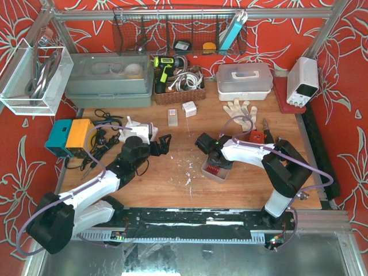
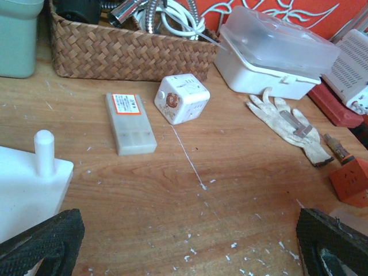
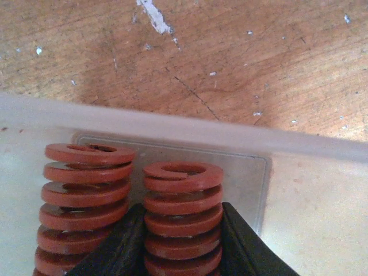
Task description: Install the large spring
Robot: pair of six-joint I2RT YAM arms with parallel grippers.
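right jaws pinching 1 red spring (image 3: 183, 198) inside clear tray (image 3: 310, 201), left jaws spread wide over table (image 2: 241, 172)

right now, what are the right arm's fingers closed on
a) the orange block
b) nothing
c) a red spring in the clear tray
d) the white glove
C: in the right wrist view the right fingers press on both sides of the right-hand red spring, which lies inside the clear tray next to a second red spring.
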